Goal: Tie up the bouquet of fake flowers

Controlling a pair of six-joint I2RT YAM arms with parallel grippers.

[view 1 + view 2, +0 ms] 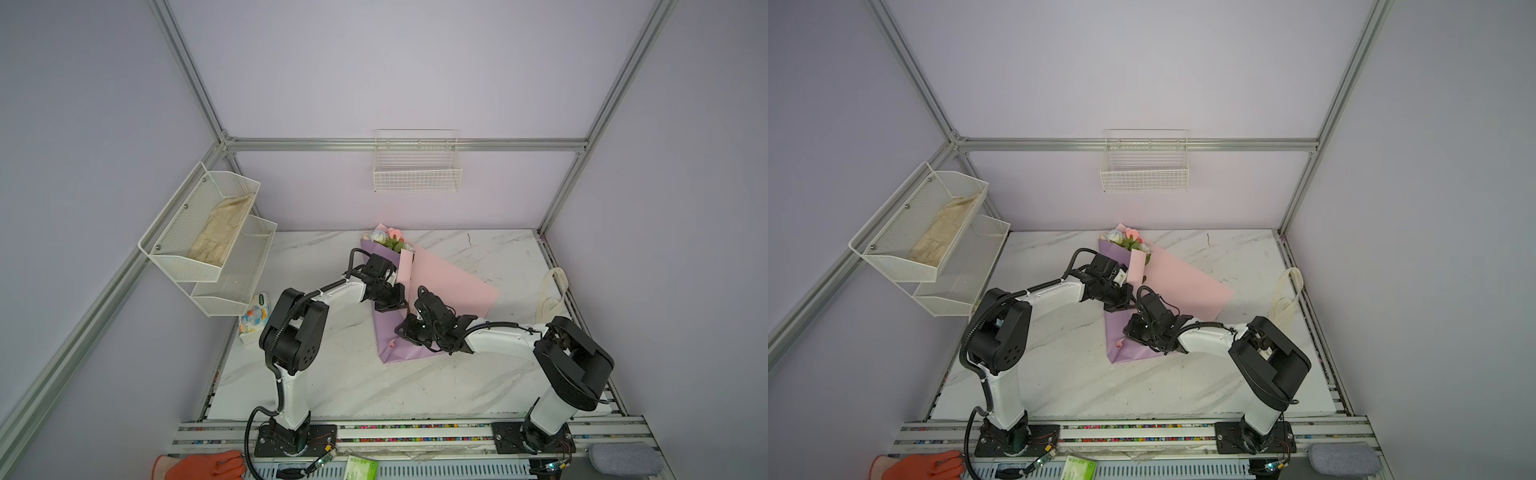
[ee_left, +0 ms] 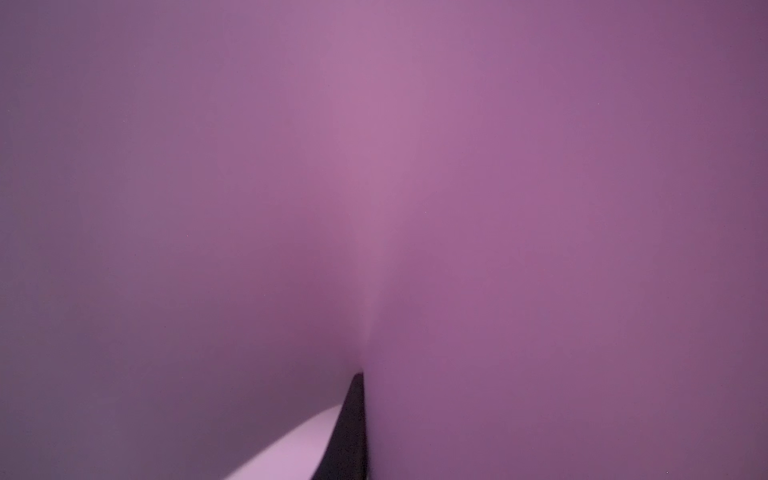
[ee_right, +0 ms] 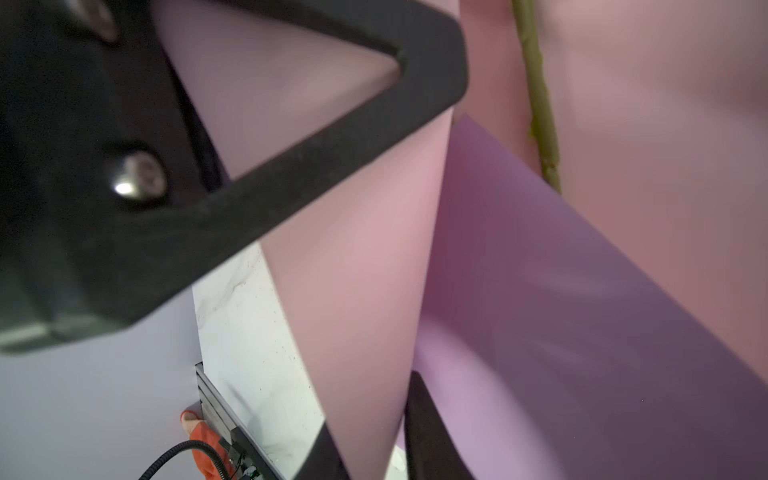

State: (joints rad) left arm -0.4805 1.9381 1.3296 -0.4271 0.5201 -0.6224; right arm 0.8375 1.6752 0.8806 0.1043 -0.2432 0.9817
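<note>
**Finding.** The bouquet (image 1: 388, 241) is found lying on the table (image 1: 332, 374), flower heads toward the back wall. Its stems are sheathed in a paper wrap (image 1: 449, 286) that is only partly rolled. The lilac side is drawn over the stems, while a wide pink flap is left spread toward the right arm's side. One green stem (image 3: 540, 104) is seen bare inside the wrap.

**Grippers.** The right gripper (image 1: 403, 329) is closing on a pink fold near the lower end of the wrap (the fold is seen running between its fingers (image 3: 432, 440) in the wrist view). The left gripper (image 1: 392, 302) is set against the lilac paper further up. Whether it is grasping or released cannot be told, its wrist view being filled by paper.

**Progress.** No tie is seen on the wrap. Wrapping is judged unfinished, and closing the flap and tying are left.
</note>
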